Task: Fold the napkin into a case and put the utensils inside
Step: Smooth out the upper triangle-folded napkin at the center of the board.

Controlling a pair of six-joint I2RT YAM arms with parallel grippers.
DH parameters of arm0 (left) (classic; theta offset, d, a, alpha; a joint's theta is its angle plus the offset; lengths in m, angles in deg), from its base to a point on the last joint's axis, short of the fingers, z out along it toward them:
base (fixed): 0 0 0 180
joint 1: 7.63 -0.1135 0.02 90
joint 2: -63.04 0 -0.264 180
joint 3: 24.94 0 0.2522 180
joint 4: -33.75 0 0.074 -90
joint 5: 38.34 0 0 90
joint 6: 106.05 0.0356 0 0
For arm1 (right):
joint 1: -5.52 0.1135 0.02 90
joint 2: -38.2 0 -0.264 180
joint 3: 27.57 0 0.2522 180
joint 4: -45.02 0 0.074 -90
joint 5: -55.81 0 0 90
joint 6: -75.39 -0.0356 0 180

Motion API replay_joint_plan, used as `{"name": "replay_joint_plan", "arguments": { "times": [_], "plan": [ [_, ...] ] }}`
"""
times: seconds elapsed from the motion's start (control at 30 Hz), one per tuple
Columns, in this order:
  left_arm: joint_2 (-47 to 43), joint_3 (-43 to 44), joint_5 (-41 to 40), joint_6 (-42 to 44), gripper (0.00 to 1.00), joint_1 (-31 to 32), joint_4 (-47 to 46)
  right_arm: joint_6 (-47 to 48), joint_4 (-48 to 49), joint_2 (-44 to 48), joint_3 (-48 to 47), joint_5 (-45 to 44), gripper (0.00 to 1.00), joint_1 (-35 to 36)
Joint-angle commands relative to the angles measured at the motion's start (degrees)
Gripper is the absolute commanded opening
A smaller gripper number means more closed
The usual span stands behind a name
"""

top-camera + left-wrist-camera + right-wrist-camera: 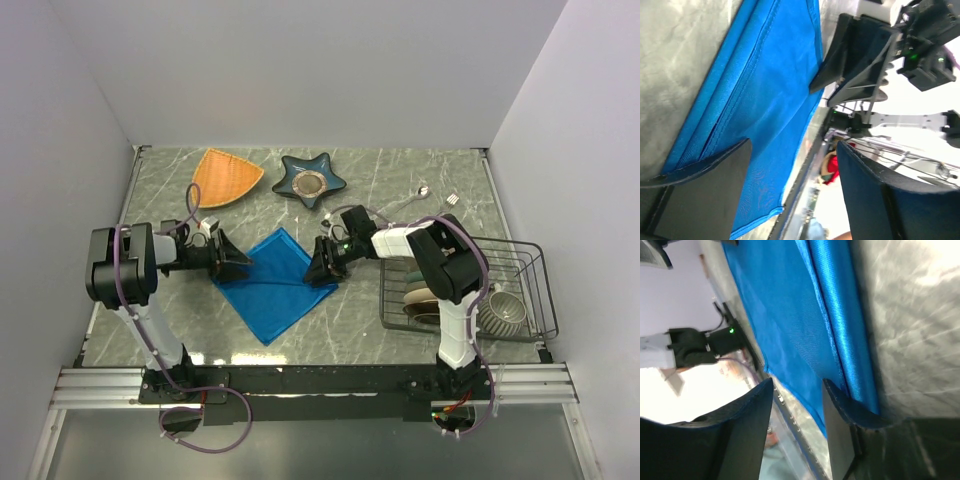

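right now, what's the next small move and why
Probably close the left gripper and right gripper on the napkin's side corners. It lies flat and folded, and each gripper sits at an opposite corner with jaws apart, so neither seems to grip cloth yet.

Grey marbled table (400, 180), plain white walls (300, 70)

- We saw the napkin (272, 290) bright blue, plain, slightly shiny, between the black fingers (705, 200) of both arms.
- Beyond the fingers, we noted an orange dish (226, 176) and a dark teal star dish (310, 180).
- The table (380, 170) under them was grey marble with white veins.
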Motion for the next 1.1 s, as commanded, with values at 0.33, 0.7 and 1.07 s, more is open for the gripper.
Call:
{"name": "replay_joint_plan", "arguments": {
  "times": [0.33,0.7,1.07],
  "plan": [
    [4.2,6.7,-5.8,6.0,0.74,-0.6,6.1,3.3,-3.8,1.7,4.2,-6.1,0.40,3.0],
    [1.0,16.6,-3.0,23.6,0.75,2.6,24.1,8.5,-9.1,10.1,0.8,-3.9,0.44,7.8],
    [-8.2,19.0,-10.1,29.1,0.74,1.3,30.7,24.3,-27.0,4.4,-17.1,-11.4,0.47,2.3]
  ]
}}
